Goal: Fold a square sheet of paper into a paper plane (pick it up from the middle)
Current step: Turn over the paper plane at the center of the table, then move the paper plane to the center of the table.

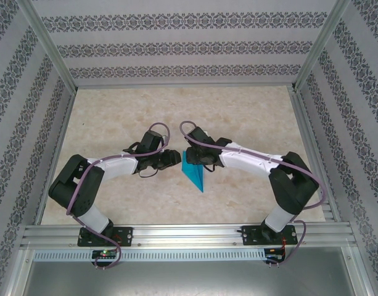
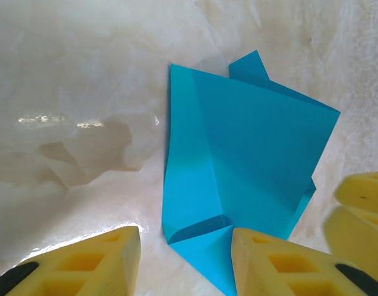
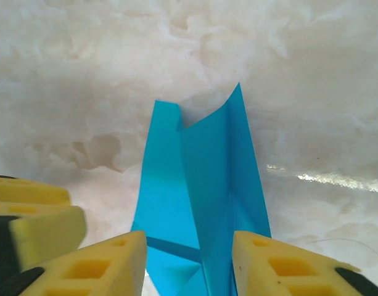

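Top external view: the paper (image 1: pixel 193 174), part-folded into a long pointed wedge, lies on the table (image 1: pixel 250 117) between the two arms, its tip toward the near edge. The left gripper (image 1: pixel 170 159) and the right gripper (image 1: pixel 192 155) crowd in over its far end, almost nose to nose. At this spacing the plainest risk is that one arm's move clips the other, or that a finger drags the light sheet sideways and skews the crease line.

Left wrist view: the left gripper (image 2: pixel 185 246) has its jaws apart and holds nothing. The paper (image 2: pixel 250 160) lies flat ahead, with one corner reaching between the pads and under the right-hand pad. A small flap sticks up at the far edge and the near corner is turned over. If the jaws close here, they would likely pinch only that corner, so the folds could spring open or the sheet could pivot. The right gripper's fingers (image 2: pixel 361 206) sit just beside the paper's edge, so a collision is possible.

Right wrist view: the right gripper (image 3: pixel 189 243) is released too, its pads straddling the paper (image 3: pixel 201 185) without clamping it. The layers stand up in a shallow V at the far end instead of lying pressed. With nothing pinning them, I judge the fold may relax, and a later crease would land off-centre. The left gripper's fingers (image 3: pixel 34 216) are close at the left edge.
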Tool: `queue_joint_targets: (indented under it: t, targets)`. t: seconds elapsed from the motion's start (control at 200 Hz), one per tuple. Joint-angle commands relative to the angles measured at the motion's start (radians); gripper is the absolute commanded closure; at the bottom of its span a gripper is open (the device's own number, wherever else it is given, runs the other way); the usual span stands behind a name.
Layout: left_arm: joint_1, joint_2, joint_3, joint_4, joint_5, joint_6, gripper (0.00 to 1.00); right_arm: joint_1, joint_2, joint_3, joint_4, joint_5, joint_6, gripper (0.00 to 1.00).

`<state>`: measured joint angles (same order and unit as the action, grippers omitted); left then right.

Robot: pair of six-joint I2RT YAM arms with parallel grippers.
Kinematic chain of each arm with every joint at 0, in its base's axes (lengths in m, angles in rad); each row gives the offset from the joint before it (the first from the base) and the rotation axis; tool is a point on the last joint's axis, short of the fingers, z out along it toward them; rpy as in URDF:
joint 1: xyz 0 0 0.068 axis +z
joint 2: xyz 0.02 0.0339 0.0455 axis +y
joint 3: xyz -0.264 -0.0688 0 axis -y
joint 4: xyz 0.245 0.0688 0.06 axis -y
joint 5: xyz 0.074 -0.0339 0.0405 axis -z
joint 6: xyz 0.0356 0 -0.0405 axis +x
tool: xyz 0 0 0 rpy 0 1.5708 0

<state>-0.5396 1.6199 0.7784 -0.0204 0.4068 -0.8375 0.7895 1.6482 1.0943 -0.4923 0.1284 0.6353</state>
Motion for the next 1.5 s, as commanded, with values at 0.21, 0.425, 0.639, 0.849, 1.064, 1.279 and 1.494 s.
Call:
queue_joint_targets:
  t: [0.21,0.425,0.639,0.849,1.064,1.279,1.494]
  targets:
    - [-0.032,0.026,0.013,0.06,0.024,-0.026,0.59,0.0,-0.066,-0.082,0.022,-0.016,0.008,0.56]
    - [-0.059,0.066,0.066,0.062,0.036,-0.023,0.61,-0.004,-0.135,-0.173,0.068,-0.07,0.025,0.64]
    - [-0.068,0.11,0.088,0.079,0.033,-0.039,0.73,-0.001,-0.121,-0.199,0.084,-0.113,0.049,0.73]
    - [-0.073,0.14,0.1,0.062,0.025,-0.04,0.81,0.001,-0.097,-0.203,0.072,-0.1,0.058,0.72]
    - [-0.077,0.173,0.107,0.052,0.026,-0.044,0.84,0.007,-0.076,-0.208,0.075,-0.109,0.06,0.71]
    - [-0.077,0.193,0.113,0.038,0.021,-0.048,0.85,0.014,-0.062,-0.211,0.075,-0.123,0.06,0.71]
    - [-0.077,0.208,0.115,0.02,0.016,-0.052,0.85,0.037,-0.045,-0.211,0.074,-0.145,0.049,0.67]
